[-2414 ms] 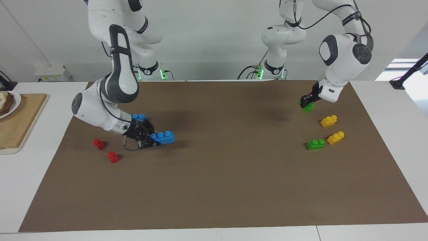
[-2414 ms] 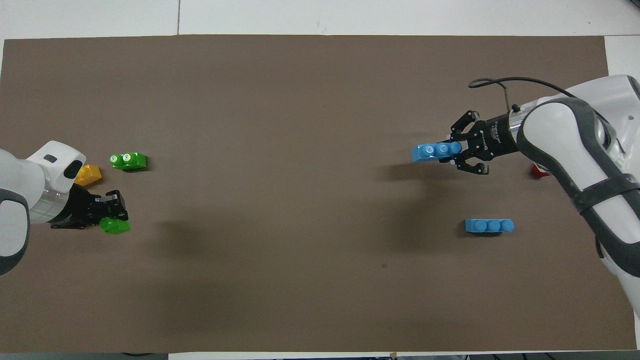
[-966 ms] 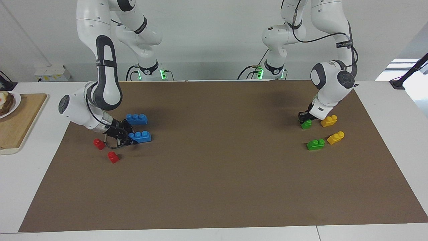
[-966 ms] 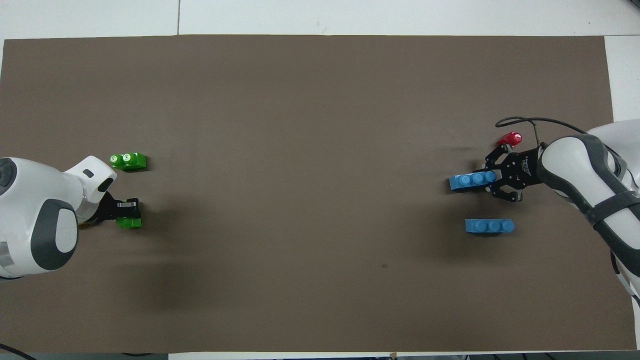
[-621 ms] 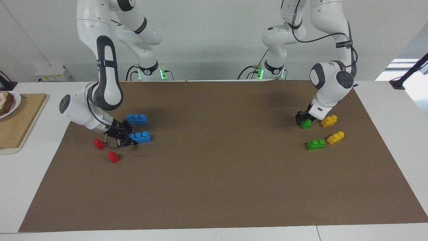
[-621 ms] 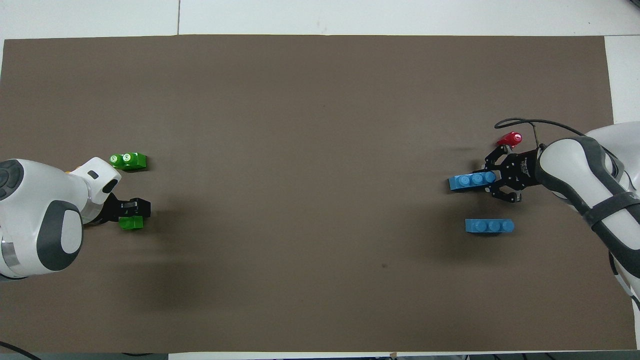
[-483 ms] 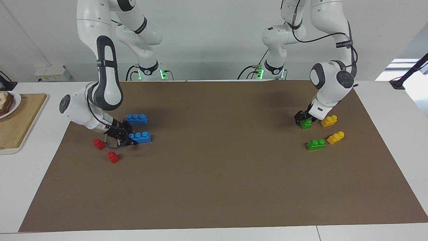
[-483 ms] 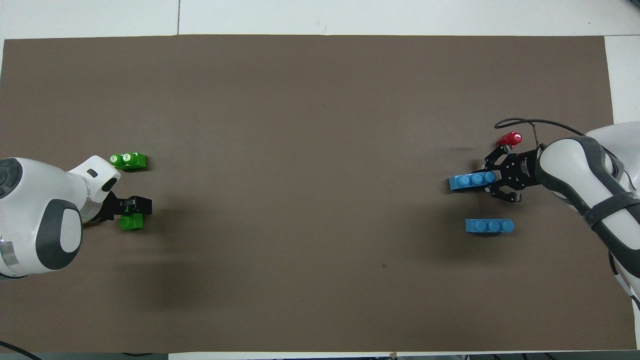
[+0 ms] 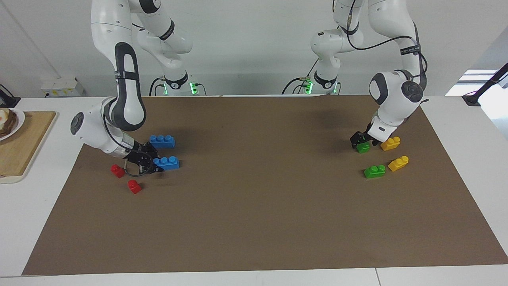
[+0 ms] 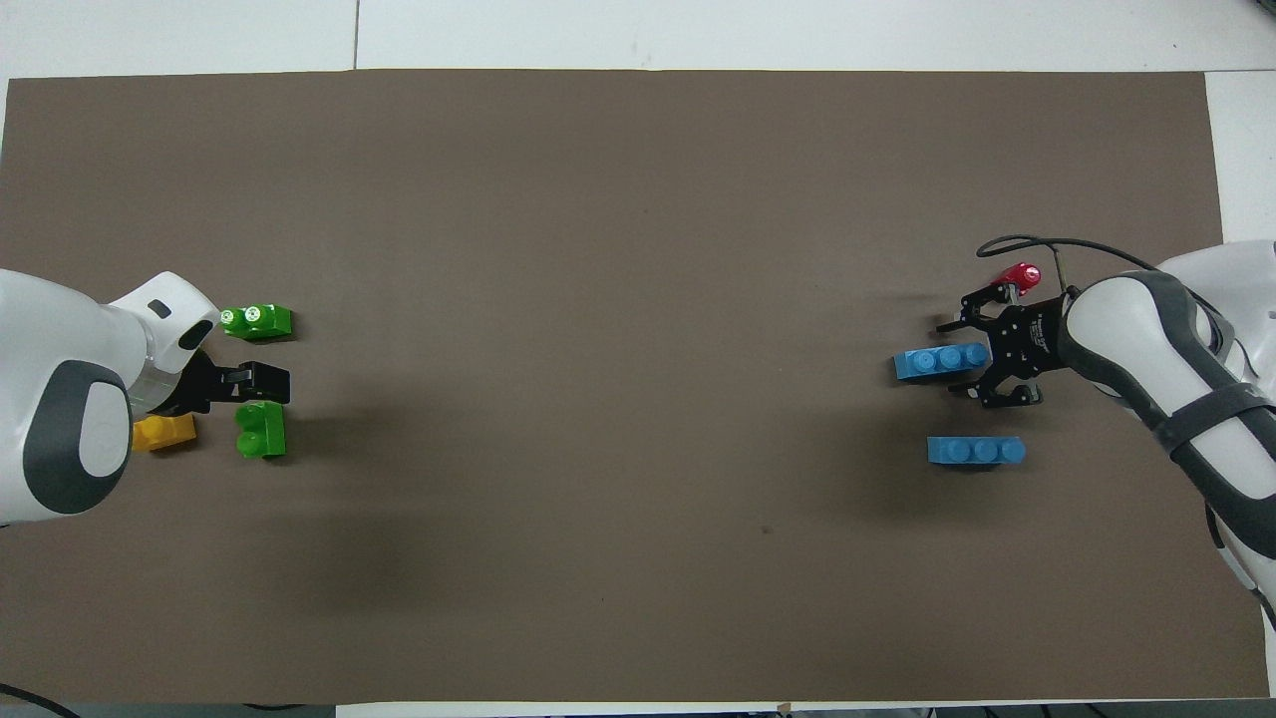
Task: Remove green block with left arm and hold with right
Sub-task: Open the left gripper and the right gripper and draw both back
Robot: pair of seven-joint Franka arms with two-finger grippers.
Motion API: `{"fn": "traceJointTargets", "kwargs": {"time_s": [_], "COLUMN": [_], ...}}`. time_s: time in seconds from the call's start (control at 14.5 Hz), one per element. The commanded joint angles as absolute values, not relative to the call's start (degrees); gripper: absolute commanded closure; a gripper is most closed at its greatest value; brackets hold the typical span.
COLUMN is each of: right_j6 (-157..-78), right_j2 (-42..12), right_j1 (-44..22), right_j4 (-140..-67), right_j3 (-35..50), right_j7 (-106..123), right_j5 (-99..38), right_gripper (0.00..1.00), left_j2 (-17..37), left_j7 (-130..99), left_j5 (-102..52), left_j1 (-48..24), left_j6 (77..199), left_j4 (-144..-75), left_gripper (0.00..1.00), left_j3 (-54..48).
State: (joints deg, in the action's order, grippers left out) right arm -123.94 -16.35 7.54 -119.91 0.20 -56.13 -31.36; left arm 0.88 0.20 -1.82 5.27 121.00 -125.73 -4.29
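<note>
One green block (image 9: 362,147) (image 10: 261,430) lies on the brown mat (image 9: 262,198) toward the left arm's end, with nothing gripping it. My left gripper (image 9: 359,140) (image 10: 257,384) hangs open just over it, clear of the block. A second green block (image 9: 374,171) (image 10: 256,320) lies farther from the robots. At the right arm's end, my right gripper (image 9: 152,163) (image 10: 952,356) is low at the mat and open. The end of a blue three-stud brick (image 9: 168,162) (image 10: 935,361) lies between its spread fingers.
Two yellow bricks (image 9: 390,143) (image 9: 398,163) lie beside the green blocks. Another blue brick (image 9: 162,141) and two red bricks (image 9: 118,171) (image 9: 134,186) lie around the right gripper. A wooden board (image 9: 24,147) with a plate (image 9: 16,123) sits off the mat at the right arm's end.
Both arms came down to the mat with their bricks. The left gripper opened, let go of the green block and drew off it. The right gripper's fingers spread off the blue brick.
</note>
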Motion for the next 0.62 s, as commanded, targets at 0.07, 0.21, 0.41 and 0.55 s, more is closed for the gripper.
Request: {"fn": "traceJointTargets", "kwargs": {"time_s": [0.07,0.21,0.41,0.55], "right_j6": [-122.01,-118.67,-116.02,-114.62], "right_j2": [-14.59,-13.8,-11.96,-10.2], "right_j1": [7.29,7.29,7.65,7.91], "right_j4": [-118.31,-116.2,-115.05,-114.87], "right_j3": [0.53,0.35,0.35,0.26], "right_j7": [-58.17,-60.28,-62.31,-63.1], "right_j5": [-32.17,-32.08,-31.64,-31.38], "right_gripper": [0.06,0.06,0.05,0.05], "left_j2": [0.26,0.96,0.79,0.62], "left_j7": [0.09,0.09,0.09,0.0], "left_j5": [-1.05,-0.97,-1.05,-0.88], "left_j1": [5.1,5.1,5.36,4.75], "left_j6": [112.52,107.34,103.55,99.16], "left_j4": [-118.76,-113.84,-109.0,-106.71], "left_gripper": [0.0,0.0,0.0,0.0], "left_j3": [-3.78,-3.78,-3.78,-3.6]}}
